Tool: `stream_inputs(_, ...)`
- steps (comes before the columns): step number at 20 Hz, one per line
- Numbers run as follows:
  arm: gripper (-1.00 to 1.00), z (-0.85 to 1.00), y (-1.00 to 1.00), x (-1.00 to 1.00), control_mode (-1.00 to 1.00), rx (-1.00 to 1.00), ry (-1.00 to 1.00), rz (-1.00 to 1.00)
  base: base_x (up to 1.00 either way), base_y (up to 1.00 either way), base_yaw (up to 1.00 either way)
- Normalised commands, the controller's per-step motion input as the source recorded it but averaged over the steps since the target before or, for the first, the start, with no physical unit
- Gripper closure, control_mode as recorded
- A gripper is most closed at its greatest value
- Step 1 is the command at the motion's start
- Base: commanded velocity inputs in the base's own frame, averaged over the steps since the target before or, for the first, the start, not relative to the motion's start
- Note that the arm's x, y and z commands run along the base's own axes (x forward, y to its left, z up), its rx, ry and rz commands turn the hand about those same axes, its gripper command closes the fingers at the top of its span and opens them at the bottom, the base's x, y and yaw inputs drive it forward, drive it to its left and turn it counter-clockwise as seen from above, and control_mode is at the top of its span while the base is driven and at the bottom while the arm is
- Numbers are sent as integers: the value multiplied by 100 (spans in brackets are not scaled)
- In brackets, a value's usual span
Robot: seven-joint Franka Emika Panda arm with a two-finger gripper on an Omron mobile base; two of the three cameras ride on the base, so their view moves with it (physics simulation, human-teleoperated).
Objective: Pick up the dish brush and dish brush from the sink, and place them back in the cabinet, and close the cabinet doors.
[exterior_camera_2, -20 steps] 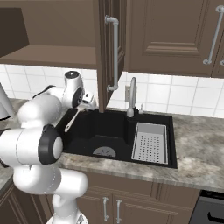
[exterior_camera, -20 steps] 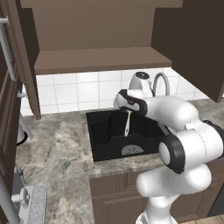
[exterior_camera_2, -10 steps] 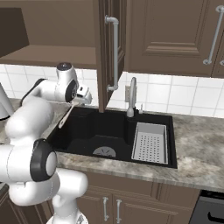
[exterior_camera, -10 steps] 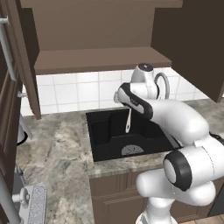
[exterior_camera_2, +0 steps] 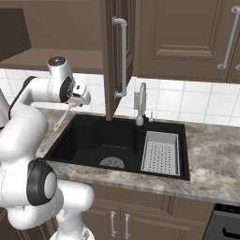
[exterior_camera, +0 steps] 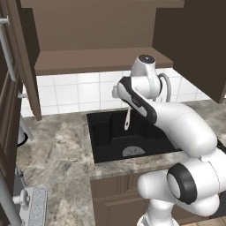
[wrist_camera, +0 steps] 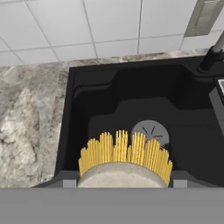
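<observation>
Dish brush (exterior_camera: 127, 119), whitish-handled, hangs pinched in the hand (exterior_camera_2: 80, 96) above the sink (exterior_camera_2: 89, 140); lifting should proceed vertically, clearing the shelf edge before entering the open cabinet (exterior_camera: 101, 59).

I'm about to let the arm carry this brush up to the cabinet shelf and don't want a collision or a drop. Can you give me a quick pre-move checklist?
1. Dish brush held in gripper: ok, it hangs above the sink.
2. Brush clear of the basin: ok.
3. Cabinet doors open: ok.
4. Shelf has bare room: ok.
5. Open door close beside the gripper's path: not ok, watch it.
6. Second brush located: cannot tell.
</observation>
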Motion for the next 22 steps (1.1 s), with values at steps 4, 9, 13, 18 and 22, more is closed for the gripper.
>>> stream_inputs(4,100,41,18,-16,-100,0,-7,1,0,0,0)
stream_inputs(9,100,42,18,-16,-100,4,-5,0,0,0,0)
stream_inputs(13,100,45,21,-15,-100,9,0,0,0,0,0)
stream_inputs(18,100,44,21,-18,-100,12,0,0,0,0,0)
stream_inputs(22,100,42,18,-22,-100,8,-3,0,0,0,0)
